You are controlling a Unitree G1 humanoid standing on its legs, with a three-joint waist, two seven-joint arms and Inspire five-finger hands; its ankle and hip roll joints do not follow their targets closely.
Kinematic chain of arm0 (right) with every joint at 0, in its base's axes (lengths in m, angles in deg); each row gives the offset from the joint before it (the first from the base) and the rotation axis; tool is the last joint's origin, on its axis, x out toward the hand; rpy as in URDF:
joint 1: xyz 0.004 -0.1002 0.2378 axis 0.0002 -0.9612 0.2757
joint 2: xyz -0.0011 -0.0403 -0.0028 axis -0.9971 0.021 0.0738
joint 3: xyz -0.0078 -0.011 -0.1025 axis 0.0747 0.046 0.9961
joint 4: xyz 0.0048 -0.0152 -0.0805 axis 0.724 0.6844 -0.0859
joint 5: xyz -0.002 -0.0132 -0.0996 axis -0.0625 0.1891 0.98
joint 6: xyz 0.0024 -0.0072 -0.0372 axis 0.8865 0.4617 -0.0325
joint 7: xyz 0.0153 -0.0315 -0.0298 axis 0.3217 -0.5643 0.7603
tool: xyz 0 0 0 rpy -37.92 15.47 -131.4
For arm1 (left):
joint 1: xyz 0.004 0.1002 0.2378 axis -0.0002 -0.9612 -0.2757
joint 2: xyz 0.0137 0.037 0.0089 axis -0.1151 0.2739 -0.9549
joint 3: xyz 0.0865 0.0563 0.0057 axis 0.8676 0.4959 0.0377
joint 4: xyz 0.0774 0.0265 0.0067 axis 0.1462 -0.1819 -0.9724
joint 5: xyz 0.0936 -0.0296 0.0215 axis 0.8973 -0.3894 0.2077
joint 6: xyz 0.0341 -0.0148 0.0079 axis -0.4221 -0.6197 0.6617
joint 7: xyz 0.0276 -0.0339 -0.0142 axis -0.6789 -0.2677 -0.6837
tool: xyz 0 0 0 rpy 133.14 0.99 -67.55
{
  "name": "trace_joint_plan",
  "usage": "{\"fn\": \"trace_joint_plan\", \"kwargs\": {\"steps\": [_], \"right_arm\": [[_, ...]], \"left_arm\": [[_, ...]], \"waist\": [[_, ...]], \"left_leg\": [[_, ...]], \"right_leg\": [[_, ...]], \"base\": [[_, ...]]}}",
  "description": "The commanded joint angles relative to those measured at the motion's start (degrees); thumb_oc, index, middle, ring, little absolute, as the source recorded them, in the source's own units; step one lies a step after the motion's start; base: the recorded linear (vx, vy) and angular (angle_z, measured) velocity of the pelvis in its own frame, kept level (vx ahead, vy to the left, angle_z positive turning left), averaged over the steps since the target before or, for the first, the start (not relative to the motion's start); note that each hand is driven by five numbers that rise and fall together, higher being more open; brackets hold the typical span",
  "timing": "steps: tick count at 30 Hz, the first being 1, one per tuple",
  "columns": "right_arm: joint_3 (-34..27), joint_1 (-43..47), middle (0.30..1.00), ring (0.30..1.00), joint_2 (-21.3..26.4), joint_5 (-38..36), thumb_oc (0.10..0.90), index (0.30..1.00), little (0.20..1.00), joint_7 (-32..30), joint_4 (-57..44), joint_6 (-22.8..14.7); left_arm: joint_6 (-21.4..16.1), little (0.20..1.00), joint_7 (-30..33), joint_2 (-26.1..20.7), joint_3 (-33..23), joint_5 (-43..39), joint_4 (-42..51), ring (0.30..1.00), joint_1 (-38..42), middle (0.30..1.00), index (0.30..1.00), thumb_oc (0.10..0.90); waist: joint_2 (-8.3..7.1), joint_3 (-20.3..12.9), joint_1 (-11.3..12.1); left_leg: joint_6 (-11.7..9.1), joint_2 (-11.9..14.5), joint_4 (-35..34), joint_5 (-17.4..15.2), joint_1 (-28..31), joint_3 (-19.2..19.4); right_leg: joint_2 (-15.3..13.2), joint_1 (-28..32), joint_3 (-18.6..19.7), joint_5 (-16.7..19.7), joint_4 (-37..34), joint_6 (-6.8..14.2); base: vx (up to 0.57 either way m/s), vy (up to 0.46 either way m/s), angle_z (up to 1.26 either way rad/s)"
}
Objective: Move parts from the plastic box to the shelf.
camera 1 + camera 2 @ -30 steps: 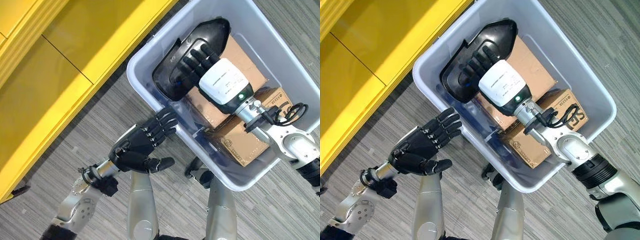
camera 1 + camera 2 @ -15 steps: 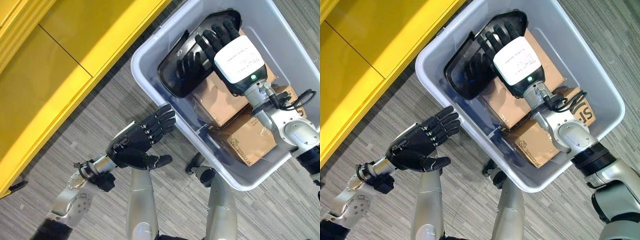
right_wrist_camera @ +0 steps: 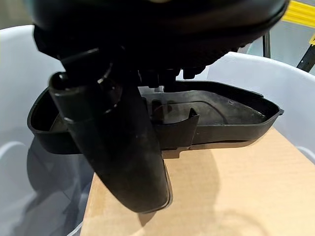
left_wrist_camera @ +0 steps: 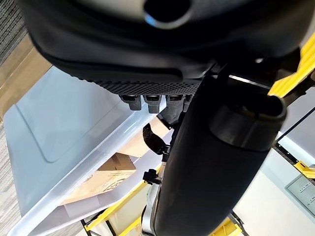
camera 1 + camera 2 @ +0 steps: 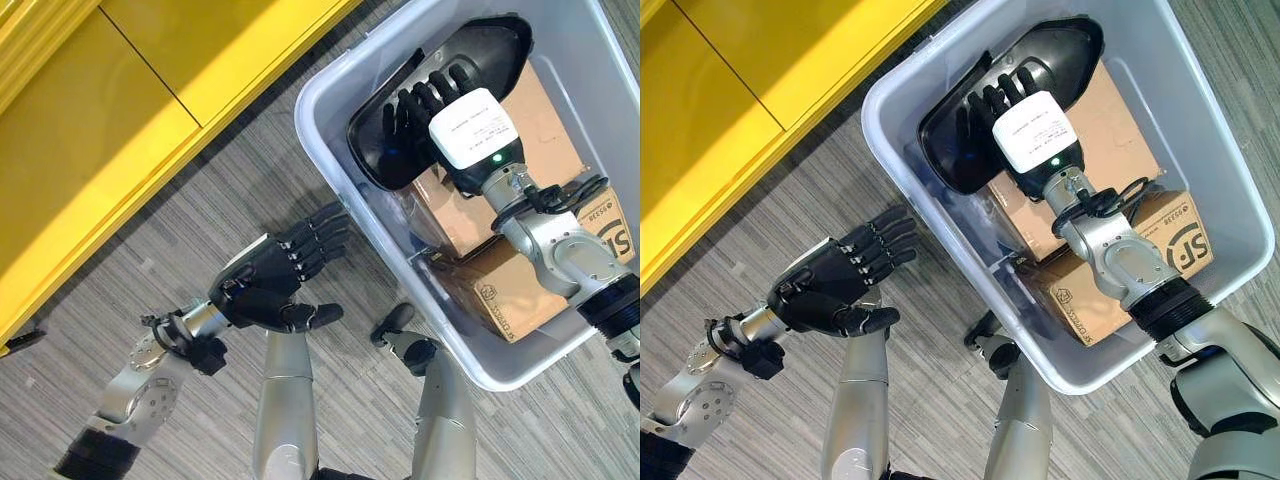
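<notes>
Plastic box (image 5: 330, 130) opaque, smooth; black part (image 5: 1060, 50) glossy plastic; cartons (image 5: 1110, 130) matt cardboard; shelf (image 5: 90, 150) smooth yellow.

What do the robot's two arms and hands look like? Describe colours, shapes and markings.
Both arms are jointed silver-grey metal with black bands. The left hand is all dark, with segmented fingers. The right hand is dark too, with a white rectangular cover on its back, a green light, and black cables looping at the wrist.

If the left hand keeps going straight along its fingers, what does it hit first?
Most likely the near wall of the plastic box. The left hand is open outside it, fingertips pointing at that wall; the gap is hard to judge.
</notes>
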Motion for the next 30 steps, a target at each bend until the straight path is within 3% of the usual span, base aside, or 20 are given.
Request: {"fn": "trace_joint_plan", "kwargs": {"steps": [1,8,10,13,20,26,30], "right_arm": [[-0.3,5.6,1.000,1.000,1.7,-1.0,0.900,1.000,1.000,-1.4,1.7,2.3],[1.1,6.3,1.000,1.000,0.7,-4.1,0.900,1.000,1.000,-1.1,6.4,4.2],[1.0,8.0,1.000,1.000,-2.8,-2.9,0.900,1.000,1.000,-0.5,10.2,4.2],[5.4,15.3,1.000,1.000,-7.5,-7.4,0.900,1.000,1.000,-0.3,19.4,3.7],[10.7,20.3,1.000,1.000,-12.4,-11.8,0.900,1.000,1.000,1.2,25.6,5.6],[11.1,21.1,1.000,1.000,-15.8,-7.7,0.900,1.000,1.000,2.6,28.1,5.0],[11.9,21.5,1.000,1.000,-16.2,-9.0,0.900,1.000,1.000,3.6,28.7,5.5]], "left_arm": [[-2.2,1.000,-0.8,0.9,1.0,-0.3,4.6,1.000,1.0,1.000,1.000,0.900],[-3.0,1.000,-0.7,1.1,1.7,-0.2,3.9,1.000,1.7,1.000,1.000,0.900],[-1.3,1.000,0.5,3.5,2.6,1.0,1.4,1.000,5.7,1.000,1.000,0.900],[1.7,1.000,-0.5,7.8,6.4,5.3,-6.9,1.000,12.3,1.000,1.000,0.900],[-3.9,1.000,4.8,13.2,13.2,9.9,-14.9,1.000,17.8,1.000,1.000,0.900],[-3.2,1.000,7.3,16.6,15.8,10.8,-18.3,1.000,22.1,1.000,1.000,0.900],[-2.4,1.000,8.7,17.8,16.5,12.2,-18.7,1.000,23.7,1.000,1.000,0.900]], "waist": [[0.45,-0.9,1.5],[0.77,-0.9,1.6],[0.83,-0.9,1.7],[0.26,-0.9,2.0],[-0.38,-0.9,1.1],[-0.73,-0.9,0.2],[-0.96,-0.9,-0.1]], "left_leg": [[8.0,-7.1,-10.7,6.1,-0.2,3.0],[8.3,-7.3,-10.0,5.7,-1.1,2.9],[8.5,-7.4,-9.0,5.3,-1.7,3.0],[8.6,-7.4,-6.9,4.5,-3.3,2.3],[8.3,-6.5,-6.1,4.6,-4.2,2.6],[8.0,-6.0,-4.9,4.3,-5.5,2.8],[8.2,-6.0,-4.6,4.0,-6.2,3.3]], "right_leg": [[6.7,0.4,-2.0,-4.8,7.1,1.5],[6.5,-0.5,-2.1,-4.7,7.6,1.5],[6.0,-1.2,-2.1,-5.0,8.9,1.7],[5.9,-2.1,-2.4,-5.0,10.0,1.7],[6.8,-2.9,-1.9,-5.3,10.8,1.5],[6.8,-3.9,-1.5,-6.1,11.8,1.4],[6.9,-4.3,-1.7,-5.8,11.5,1.5]], "base": [[0.00,0.000,0.00],[0.00,0.003,0.01],[0.01,0.013,0.02],[0.00,-0.041,-0.05],[-0.02,0.012,-0.10],[0.00,0.013,-0.04],[0.00,-0.007,-0.06]]}}
